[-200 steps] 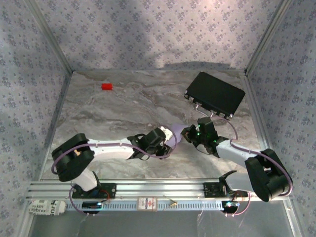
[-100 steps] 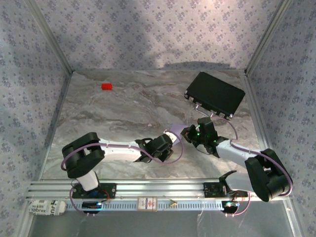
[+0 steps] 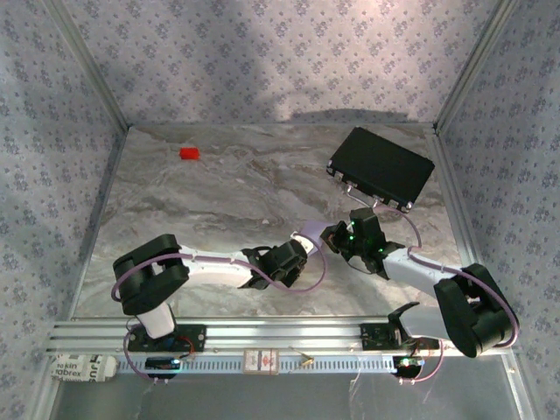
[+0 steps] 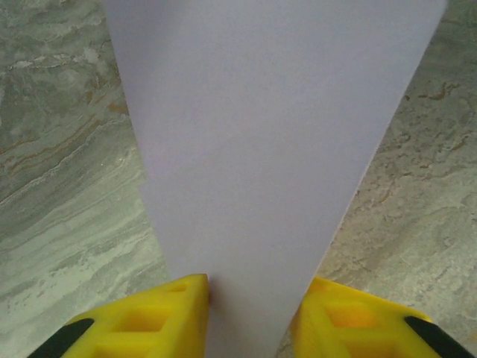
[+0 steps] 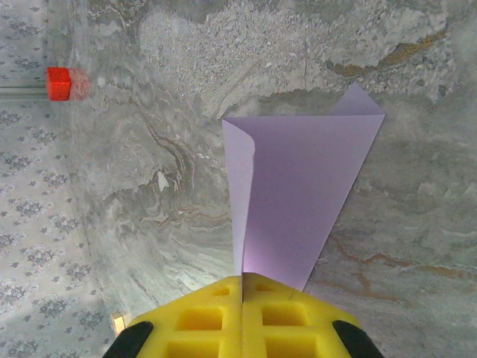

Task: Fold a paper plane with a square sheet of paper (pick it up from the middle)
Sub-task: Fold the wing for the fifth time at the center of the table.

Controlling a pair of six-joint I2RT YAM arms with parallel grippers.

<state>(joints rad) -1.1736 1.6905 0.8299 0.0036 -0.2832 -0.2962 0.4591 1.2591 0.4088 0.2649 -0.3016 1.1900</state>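
Note:
The square sheet of paper (image 5: 298, 186) is pale lilac and folded into a standing flap with a pointed corner. My right gripper (image 5: 243, 280) is shut on its near end, just above the marble table. In the left wrist view the paper (image 4: 261, 149) runs as a broad strip between the yellow fingers (image 4: 160, 317) of my left gripper (image 4: 253, 287). Those jaws stand apart, one at each edge of the strip. From above, the left gripper (image 3: 296, 251) and the right gripper (image 3: 336, 238) meet at the paper (image 3: 308, 236) near the table's front centre.
A small red block (image 3: 189, 153) lies at the far left of the table, also seen as the red block (image 5: 58, 83). A black rectangular case (image 3: 381, 168) sits at the far right. Patterned walls close in three sides of the table (image 3: 219, 201).
My left arm has lowered its gripper a little at the paper, and its jaws have narrowed around the strip. The right gripper has held still, shut on the paper.

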